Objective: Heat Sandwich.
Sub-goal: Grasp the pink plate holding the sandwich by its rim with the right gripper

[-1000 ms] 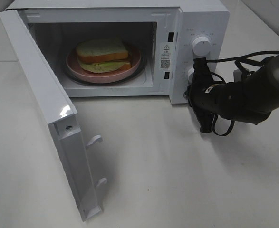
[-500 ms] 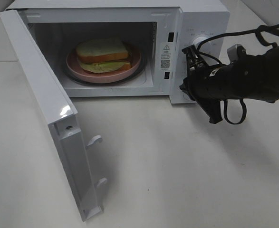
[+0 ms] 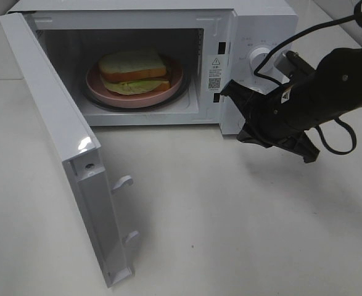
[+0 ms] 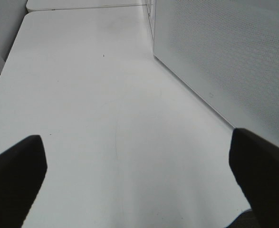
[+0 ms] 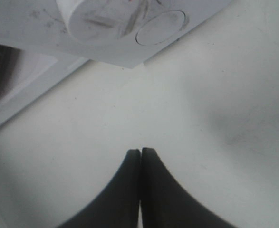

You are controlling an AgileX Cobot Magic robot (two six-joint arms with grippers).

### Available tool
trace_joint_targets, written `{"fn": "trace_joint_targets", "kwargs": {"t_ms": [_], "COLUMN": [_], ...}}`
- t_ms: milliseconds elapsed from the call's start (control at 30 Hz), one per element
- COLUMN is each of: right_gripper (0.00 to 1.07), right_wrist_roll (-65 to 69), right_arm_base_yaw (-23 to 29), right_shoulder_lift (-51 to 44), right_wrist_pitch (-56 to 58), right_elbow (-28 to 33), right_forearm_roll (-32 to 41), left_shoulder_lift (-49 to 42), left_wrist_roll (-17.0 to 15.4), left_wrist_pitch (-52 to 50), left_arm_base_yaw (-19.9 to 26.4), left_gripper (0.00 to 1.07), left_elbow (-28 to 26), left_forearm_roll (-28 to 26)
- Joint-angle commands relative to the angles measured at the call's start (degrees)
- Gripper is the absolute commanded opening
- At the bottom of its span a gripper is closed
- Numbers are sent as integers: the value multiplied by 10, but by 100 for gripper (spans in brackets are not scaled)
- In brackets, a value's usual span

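1. Working the upper knob looks like the step in hand. The sandwich (image 3: 133,72) already sits on the pink plate (image 3: 177,79) inside the microwave (image 3: 264,24), and the door stands swung wide.
2. The right hand (image 3: 224,89) hovers just before the control panel, below the upper knob (image 3: 259,57). Its fingers are pressed together and hold nothing, which suits a push better than a grasp.
3. The left hand (image 4: 135,137) is empty with its fingers spread wide, and it hangs over the table (image 3: 230,216) beside a perforated white panel (image 4: 225,52). It is out of the high view, so I cannot tell how near the door it is.
4. If the door is to be shut, push on its outer face near the free edge, where leverage is best, and follow the door's arc.
5. Keep clear of the latch hooks (image 3: 124,182) and keep the loose cable (image 3: 338,139) out of the gap.
6. Press until the latches seat. A door left ajar would likely stop the heating.
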Motion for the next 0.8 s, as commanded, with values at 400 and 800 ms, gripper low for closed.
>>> {"fn": "trace_joint_targets", "kwargs": {"t_ms": [400, 800], "right_gripper": [5, 5], "right_wrist_roll": [-260, -654], "right_arm_base_yaw": [-1, -1], "right_shoulder_lift": [-34, -34], "right_wrist_pitch": [219, 380], "right_elbow": [-34, -85], "right_forearm_roll": [-24, -29], "left_shoulder_lift": [-17, -17], "left_wrist_roll": [0, 0], "left_wrist_pitch": [-7, -7], "left_arm_base_yaw": [1, 1], "left_gripper": [100, 100], "left_elbow": [3, 3], "left_forearm_roll": [-1, -1]}}
